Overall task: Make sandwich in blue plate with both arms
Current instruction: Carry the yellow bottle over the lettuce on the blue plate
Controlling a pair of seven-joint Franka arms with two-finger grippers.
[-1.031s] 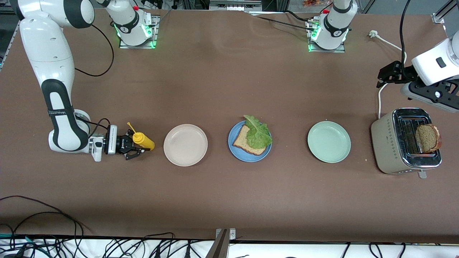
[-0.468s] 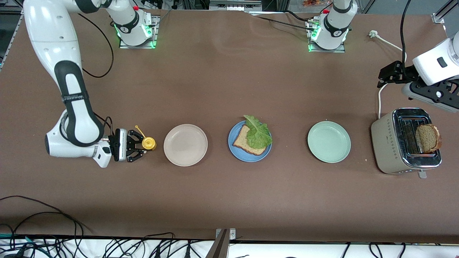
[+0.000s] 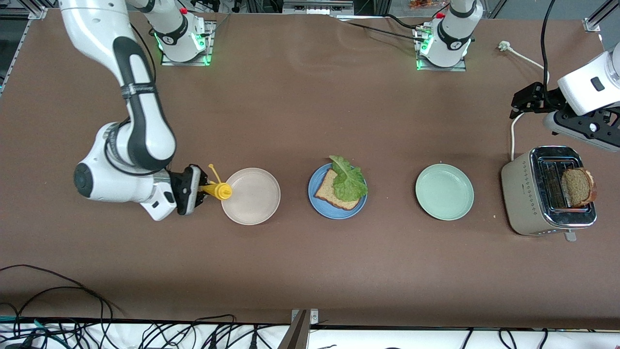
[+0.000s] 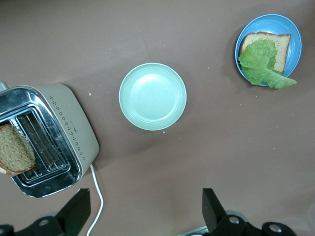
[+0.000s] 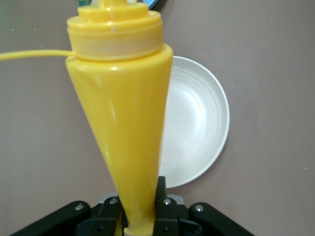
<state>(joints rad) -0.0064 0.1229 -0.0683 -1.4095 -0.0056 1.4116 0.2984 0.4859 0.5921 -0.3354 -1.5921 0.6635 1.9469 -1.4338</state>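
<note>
Meanwhile right claw (image 3: 202, 190) clamps the yellow bottle (image 3: 219, 190); left claw (image 4: 142, 211) hangs apart above the toaster (image 3: 547, 191).

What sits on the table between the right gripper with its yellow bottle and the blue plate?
Front view: only the beige-white plate lies between the right gripper, shut on the yellow bottle, and the blue plate.

A robotics lab, not a kitchen: two arm bases (image 3: 183, 36) with green status lights are bolted to a brown-covered desk (image 3: 290, 111), loose black cables (image 3: 72, 320) tangle along its near edge, and aluminium framing (image 3: 317, 6) stands by the bases.
</note>
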